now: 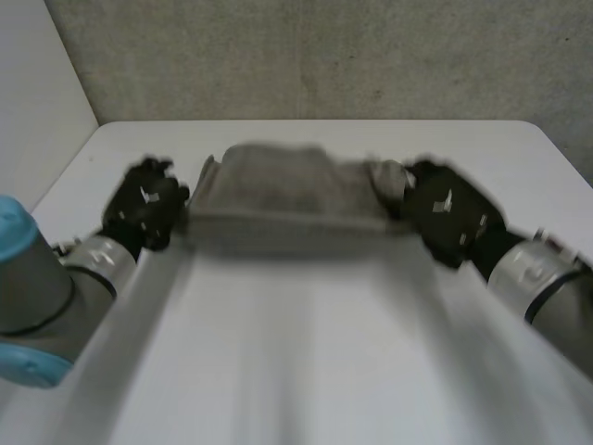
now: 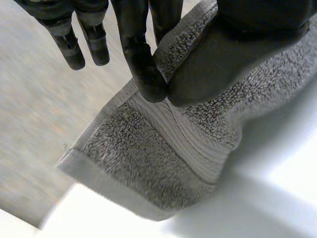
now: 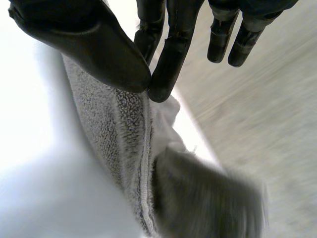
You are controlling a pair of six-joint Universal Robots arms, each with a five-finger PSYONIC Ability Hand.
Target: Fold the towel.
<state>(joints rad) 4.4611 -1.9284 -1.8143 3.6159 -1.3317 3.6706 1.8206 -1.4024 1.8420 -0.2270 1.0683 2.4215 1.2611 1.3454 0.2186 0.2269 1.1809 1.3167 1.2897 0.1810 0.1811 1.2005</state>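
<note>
Grey towel (image 1: 287, 195) front and centre, bunched into a wide band and stretched between the two hands, over the far half of the white table (image 1: 306, 362). Whether its underside touches the tabletop, I can't tell.

At the towel's left end, the left hand (image 1: 144, 209) is clamped on. The left wrist view shows the thumb and one fingertip (image 2: 148, 82) pinching the hemmed edge of the towel (image 2: 148, 163), the other fingers straight and clear of the cloth. A corner with a flat woven border sticks out past that pinch.

At the towel's right end, the right hand (image 1: 449, 213) has the same grip: in its own wrist view, thumb and a fingertip (image 3: 166, 82) meet on the towel's edge (image 3: 114, 134), and the cloth falls away in folds below them.

Beyond the towel, a grey speckled wall (image 1: 306, 56).
</note>
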